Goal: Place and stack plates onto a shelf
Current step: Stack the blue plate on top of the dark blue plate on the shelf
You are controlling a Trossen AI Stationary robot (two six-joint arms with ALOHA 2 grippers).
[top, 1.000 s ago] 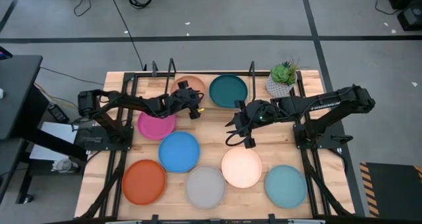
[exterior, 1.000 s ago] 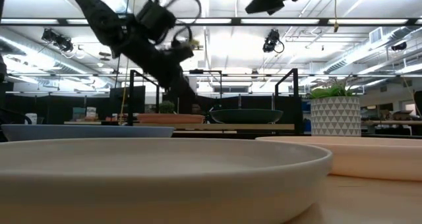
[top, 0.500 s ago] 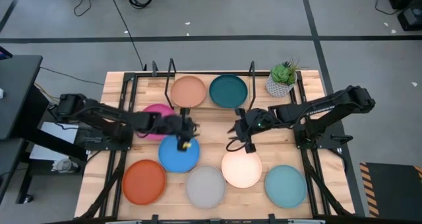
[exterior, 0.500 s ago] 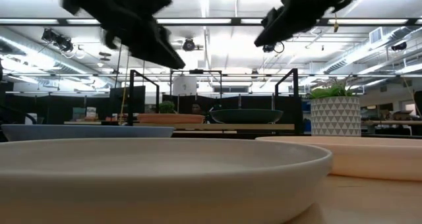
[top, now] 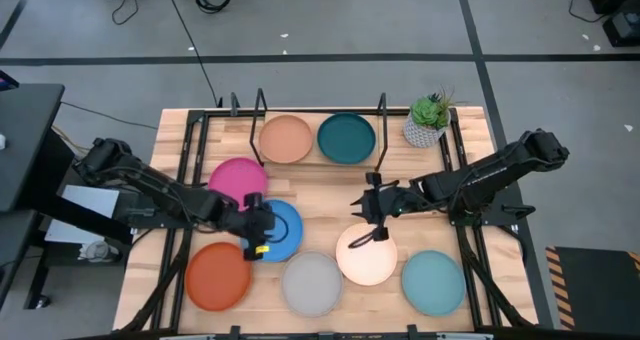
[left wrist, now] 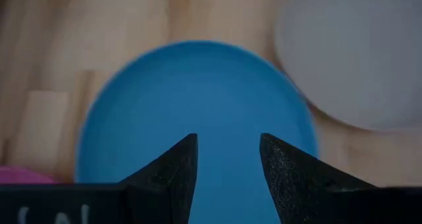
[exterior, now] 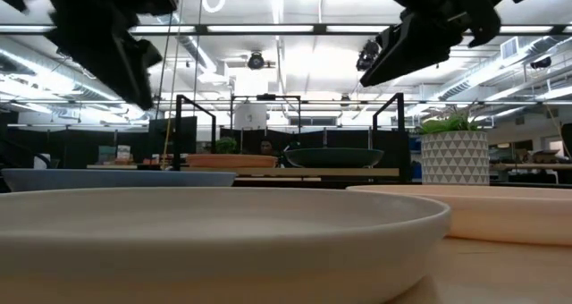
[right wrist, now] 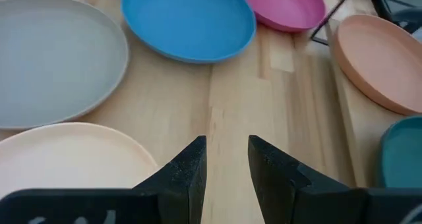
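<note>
A: Slatted tabletop [top: 320, 195], shelf [top: 320, 120] at the far edge, already carrying the tan plate [top: 287, 139] and teal plate [top: 346, 138]. Six plates are not yet on it.

B: Where are your arms?

A: Your left gripper [top: 262, 227] hovers over the blue plate [left wrist: 191, 112], fingers apart, likely lining up a rim grab. Your right gripper [top: 368, 210], fingers a narrow gap apart and empty, sits at the cream plate's [top: 366, 254] shelf-side edge.

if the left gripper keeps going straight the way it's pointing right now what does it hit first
Most likely the blue plate. The left gripper has its jaws apart and empty, aimed down at that plate, which fills the gap between them in the left wrist view. How far above it the gripper hangs is unclear.
</note>
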